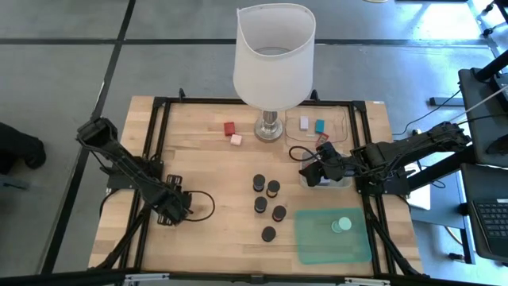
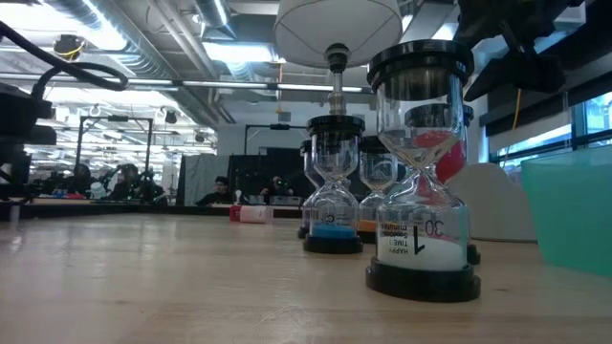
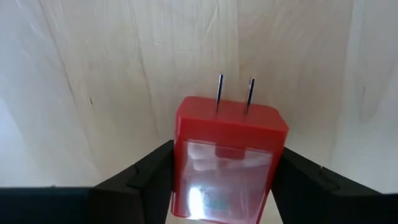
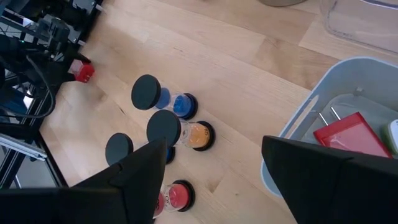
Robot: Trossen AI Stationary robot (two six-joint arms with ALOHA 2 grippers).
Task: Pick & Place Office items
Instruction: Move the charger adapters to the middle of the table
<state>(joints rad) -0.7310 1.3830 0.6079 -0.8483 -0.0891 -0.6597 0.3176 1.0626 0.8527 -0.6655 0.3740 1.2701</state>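
The left gripper [image 3: 217, 186] has its fingers closed on a red plug block [image 3: 227, 165] low over the surface [image 1: 214, 159]. The right gripper [image 1: 312, 172], half open and empty, hangs over the grey tray [image 4: 298, 130], which already holds one red block [image 4: 351, 134]. The hourglasses [image 1: 268, 208] are not yet moved.

From overhead we look straight down; low, level across the wood; our wrist cameras sit close behind their fingers, only the right one sharing the hourglasses [image 4: 186, 134] with them.

grey tiled floor [image 1: 63, 63]; ceiling strip lights [image 2: 225, 53]; windows [image 2: 545, 134] right.
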